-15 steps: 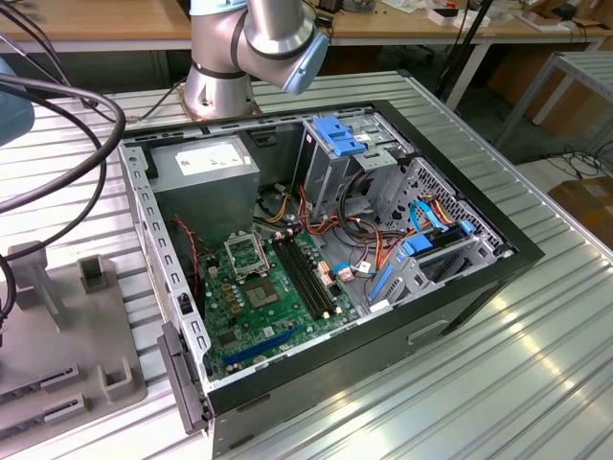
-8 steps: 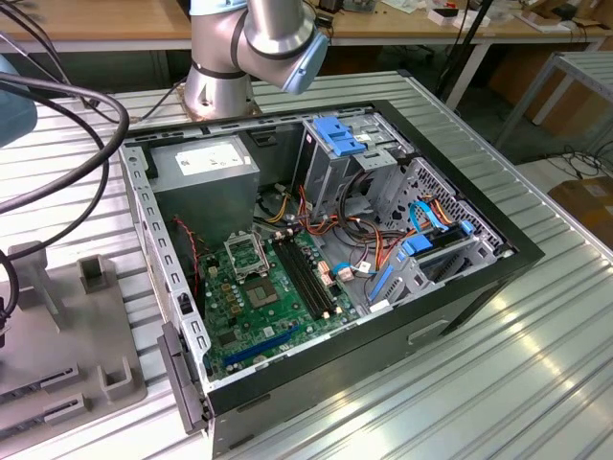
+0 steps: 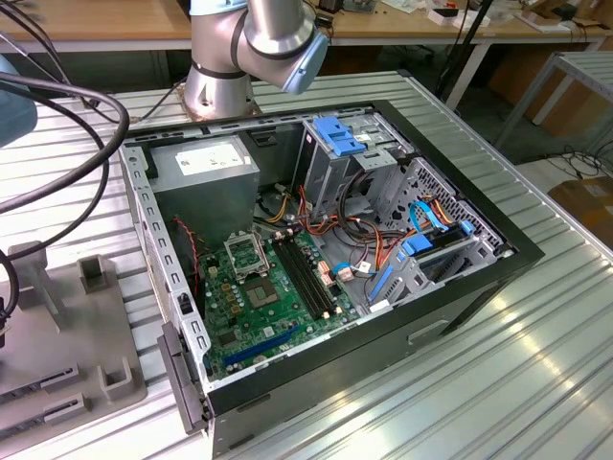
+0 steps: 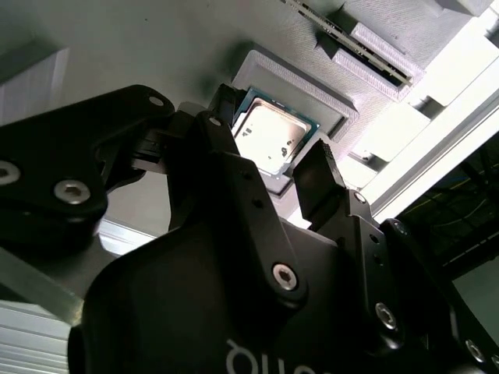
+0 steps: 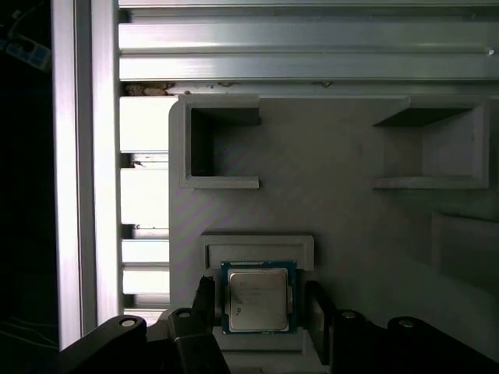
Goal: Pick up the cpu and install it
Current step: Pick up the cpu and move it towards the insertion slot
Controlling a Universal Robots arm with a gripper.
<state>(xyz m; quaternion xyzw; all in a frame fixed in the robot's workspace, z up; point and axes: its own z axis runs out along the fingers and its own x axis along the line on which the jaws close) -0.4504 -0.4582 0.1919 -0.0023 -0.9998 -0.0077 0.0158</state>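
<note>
Cpu (image 5: 257, 300): lying flat, metal lid up, sitting in a shallow raised nest (image 5: 257, 245) on the grey tray (image 5: 351, 226).
Gripper (image 5: 260, 305): hanging straight over the cpu and straddling it in both wrist views.
Fingers (image 5: 204, 304): standing spread beside two opposite edges, leaving a thin gap on each side; holding nothing, judging by those gaps.
Way to the cpu: lying squarely between the fingertips, neither ahead nor off to one side.
Closing line: running across flat edges, not corners.
Long axis: hardly mattering, being near square.
Stage: seemingly closing for the pick-up, not yet lifting.
Socket frame (image 3: 244, 254): standing open on the green board (image 3: 251, 321) inside the computer case (image 3: 479, 287), well apart from the tray at the exterior view's left.
</note>
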